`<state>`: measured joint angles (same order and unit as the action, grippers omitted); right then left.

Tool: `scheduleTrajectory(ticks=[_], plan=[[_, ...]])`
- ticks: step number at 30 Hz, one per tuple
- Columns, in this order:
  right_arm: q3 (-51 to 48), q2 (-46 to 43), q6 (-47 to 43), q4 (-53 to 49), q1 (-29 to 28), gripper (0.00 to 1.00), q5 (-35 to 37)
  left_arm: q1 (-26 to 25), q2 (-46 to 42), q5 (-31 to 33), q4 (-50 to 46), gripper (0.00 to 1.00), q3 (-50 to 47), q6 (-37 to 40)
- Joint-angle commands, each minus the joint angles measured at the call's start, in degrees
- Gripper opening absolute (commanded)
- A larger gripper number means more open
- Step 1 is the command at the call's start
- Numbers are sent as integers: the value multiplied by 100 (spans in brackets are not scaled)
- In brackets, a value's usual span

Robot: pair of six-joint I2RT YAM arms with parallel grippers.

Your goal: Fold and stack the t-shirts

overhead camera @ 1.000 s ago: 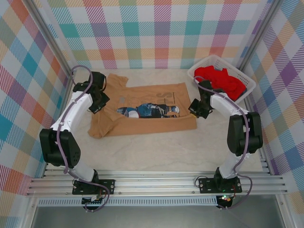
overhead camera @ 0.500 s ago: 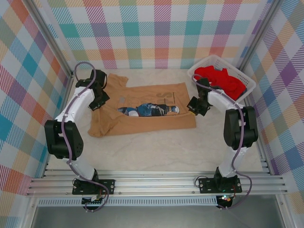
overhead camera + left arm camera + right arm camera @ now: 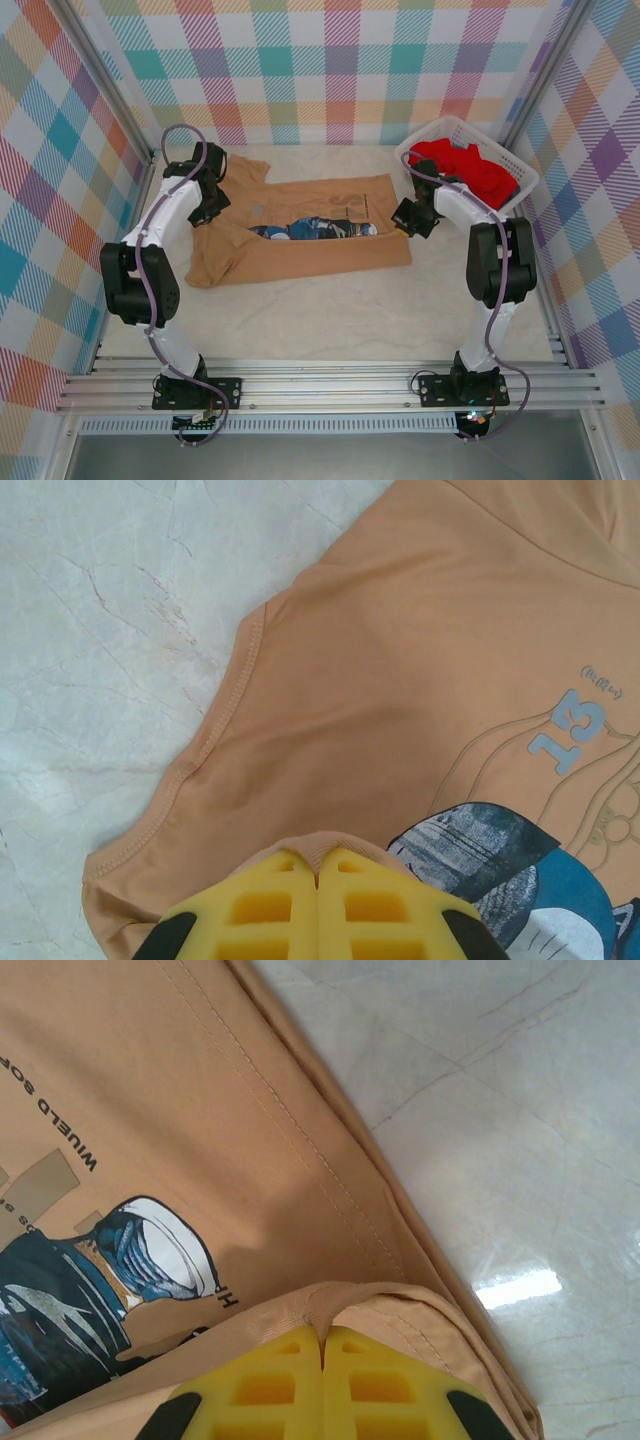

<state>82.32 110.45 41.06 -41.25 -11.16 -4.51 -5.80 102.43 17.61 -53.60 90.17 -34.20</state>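
Note:
The tan-orange t-shirt [image 3: 300,240] lies across the middle of the table, its near half lifted and folded back over the blue cartoon print. My left gripper [image 3: 212,207] is shut on a pinch of the shirt's cloth at its left end; in the left wrist view the yellow fingers [image 3: 270,910] squeeze a fold of the tan t-shirt [image 3: 400,680]. At the shirt's right end my right gripper [image 3: 408,218] is shut on the hem. The right wrist view has cloth caught between its fingers [image 3: 370,1385], above the tan t-shirt [image 3: 200,1110]. The red t-shirt [image 3: 465,165] lies bunched in the basket.
A white lattice basket [image 3: 455,122] stands at the back right corner, just behind the right arm. Checked walls close in the table on three sides. Bare pale tabletop [image 3: 330,320] stretches between the shirt and the arm bases.
Both grippers have moved toward the back wall, carrying the shirt's near edge with them. The fold now covers more of the print.

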Motion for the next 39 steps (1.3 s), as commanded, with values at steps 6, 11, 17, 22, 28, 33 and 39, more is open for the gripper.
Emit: scheduleTrajectory(ticks=[6, 11, 17, 22, 28, 33, 39], plan=[[241, 188, -48, -148, 45, 0, 21, 90, 216, -167, 252, 0, 272, 299], [206, 222, -1, -127, 44, 0, 14, 99, 482, -266, 321, 0, 534, 418], [273, 318, 7, -94, 43, 0, -53, 102, 701, -142, 177, 0, 712, 403], [389, 353, -73, -91, 44, 36, -229, 114, 793, 137, -189, 53, 869, 337], [142, -371, -98, -40, 44, 43, -151, 442, -136, 41, -881, 64, 287, -492], [-487, -810, -141, 169, -76, 43, -475, 567, -940, -1159, -450, 54, -1376, -713], [-1316, -1139, -124, 471, -271, 42, -775, 571, -1103, -1571, 46, 54, -2442, -335]])
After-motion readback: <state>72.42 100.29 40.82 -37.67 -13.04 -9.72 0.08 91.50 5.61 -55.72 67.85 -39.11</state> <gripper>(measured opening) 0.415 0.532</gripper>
